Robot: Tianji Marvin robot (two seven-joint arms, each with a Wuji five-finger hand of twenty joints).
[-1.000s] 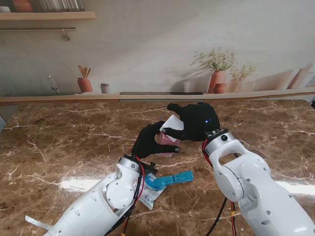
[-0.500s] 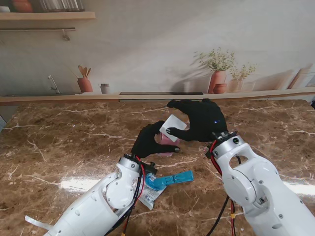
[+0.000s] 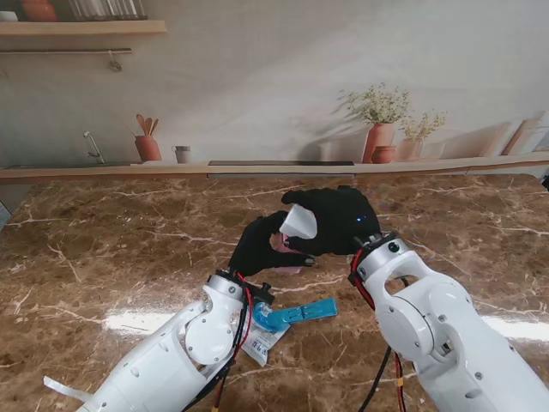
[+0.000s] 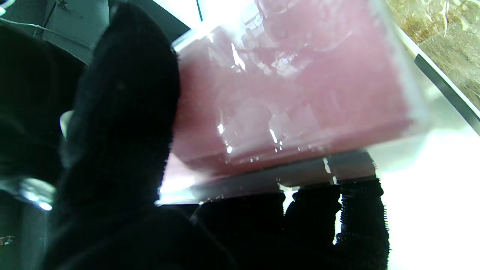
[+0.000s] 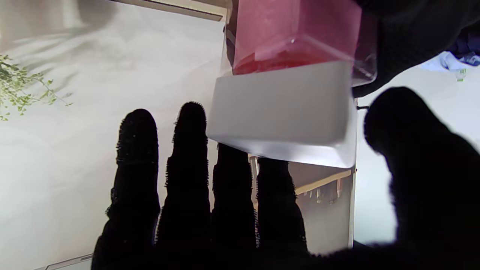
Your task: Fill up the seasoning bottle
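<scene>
My left hand (image 3: 256, 247) is shut on the seasoning bottle (image 3: 286, 244), a clear square container with pink-red contents, held over the middle of the table. The left wrist view is filled by the bottle (image 4: 292, 97) with my thumb (image 4: 123, 131) across one side. My right hand (image 3: 341, 220) is part open around the white lid (image 3: 298, 222), right at the bottle's upper end. In the right wrist view the lid (image 5: 285, 112) sits against the bottle's mouth (image 5: 296, 33), with fingers (image 5: 191, 168) on one side and the thumb on the other.
A blue bag clip (image 3: 296, 313) and a small white packet (image 3: 260, 345) lie on the marble table (image 3: 103, 257) close to me, beside my left forearm. A ledge with clay pots and plants (image 3: 382, 129) runs along the far edge.
My right hand moved slightly right while the white lid stayed at the bottle, then came back left; the lid now rests against the bottle's top. The left hand kept the bottle still.
</scene>
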